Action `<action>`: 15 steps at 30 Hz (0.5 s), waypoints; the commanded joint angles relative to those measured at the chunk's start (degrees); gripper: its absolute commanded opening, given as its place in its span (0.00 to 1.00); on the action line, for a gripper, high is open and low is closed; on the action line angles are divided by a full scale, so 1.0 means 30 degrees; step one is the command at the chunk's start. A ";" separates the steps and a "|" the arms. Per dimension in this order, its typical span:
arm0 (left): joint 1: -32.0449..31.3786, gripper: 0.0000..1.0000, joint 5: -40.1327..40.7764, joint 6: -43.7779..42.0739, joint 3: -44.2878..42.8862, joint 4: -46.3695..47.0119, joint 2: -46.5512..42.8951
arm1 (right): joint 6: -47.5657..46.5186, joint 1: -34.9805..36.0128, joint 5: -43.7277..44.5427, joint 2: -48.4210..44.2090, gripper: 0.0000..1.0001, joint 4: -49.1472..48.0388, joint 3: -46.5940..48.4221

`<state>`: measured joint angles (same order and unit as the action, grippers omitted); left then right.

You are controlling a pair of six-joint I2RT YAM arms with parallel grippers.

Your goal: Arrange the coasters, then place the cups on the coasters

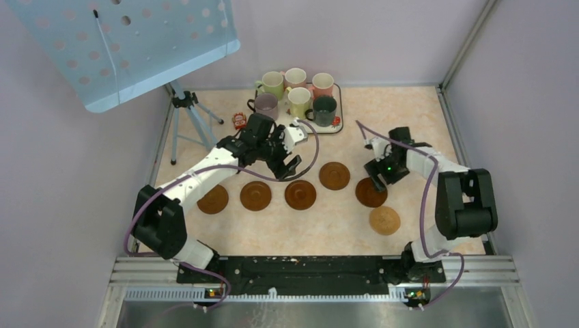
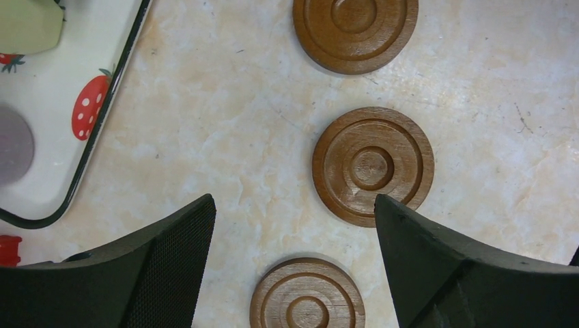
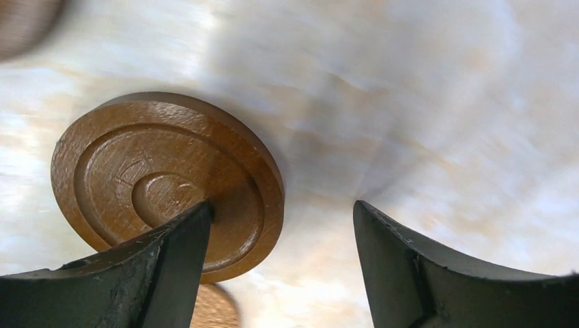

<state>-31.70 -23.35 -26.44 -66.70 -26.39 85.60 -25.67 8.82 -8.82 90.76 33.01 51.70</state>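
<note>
Six coasters lie on the table: a row of three (image 1: pixel 255 195), one further back (image 1: pixel 334 175), one under the right gripper (image 1: pixel 371 193) and a lighter tan one (image 1: pixel 384 220). Six cups (image 1: pixel 298 101) stand on the strawberry-print tray (image 1: pixel 336 127) at the back. My left gripper (image 1: pixel 284 167) hovers open above the table, with a coaster showing between its fingers (image 2: pixel 292 205) and another by its right fingertip. My right gripper (image 3: pixel 281 205) is open low over a brown coaster (image 3: pixel 164 171). Its left fingertip (image 3: pixel 194 225) rests on or just above that coaster's rings.
A camera tripod (image 1: pixel 188 113) stands at the back left under a tilted blue perforated panel (image 1: pixel 136 41). A small red object (image 1: pixel 239 121) lies beside the tray. The tray's rim (image 2: pixel 102 126) shows left of the left fingers. Walls enclose the table on three sides.
</note>
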 commanded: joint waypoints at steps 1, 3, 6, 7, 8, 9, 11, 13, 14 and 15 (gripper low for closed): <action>0.0306 0.91 -0.0145 -0.0400 -0.0125 0.1046 -0.0283 | -0.2554 -0.2775 0.1834 0.0639 0.74 0.0846 0.0615; 0.0289 0.91 -0.0406 -0.0442 -0.0169 0.1112 -0.0102 | -0.3139 -0.3645 0.1664 0.0872 0.74 0.1179 0.1062; 0.0303 0.90 -0.1309 -0.0487 -0.0357 0.1180 0.0511 | -0.3453 -0.3792 0.1308 0.1194 0.73 0.1694 0.1810; 0.0291 0.89 -0.1892 -0.0529 -0.0513 0.1206 0.0801 | -0.3454 -0.3790 0.1066 0.1229 0.73 0.1939 0.1963; 0.0249 0.89 -0.2426 -0.0540 -0.0716 0.1246 0.1108 | -0.3477 -0.3811 0.0739 0.1287 0.73 0.2211 0.2172; 0.0174 0.89 -0.2673 -0.0183 -0.0998 0.1328 0.1480 | -0.3538 -0.3832 0.0328 0.1305 0.72 0.2490 0.2330; -0.0071 0.88 -0.2699 0.0560 -0.1760 0.1467 0.2461 | -0.3549 -0.3902 -0.0232 0.1298 0.71 0.2814 0.2501; -0.0468 0.86 -0.2655 0.0980 -0.2706 0.1488 0.3651 | -0.3536 -0.3971 -0.0702 0.1349 0.68 0.3076 0.2621; -0.0751 0.85 -0.2525 0.1098 -0.3206 0.1475 0.4218 | -0.3480 -0.4032 -0.0932 0.1419 0.67 0.3137 0.2657; -0.1024 0.84 -0.2414 0.1230 -0.3664 0.1495 0.4868 | -0.3396 -0.4119 -0.1118 0.1490 0.65 0.3170 0.2721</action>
<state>-32.14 -28.71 -25.34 -71.66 -24.34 95.15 -34.98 -2.68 -8.47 94.61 40.32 57.06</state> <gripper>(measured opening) 0.854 0.674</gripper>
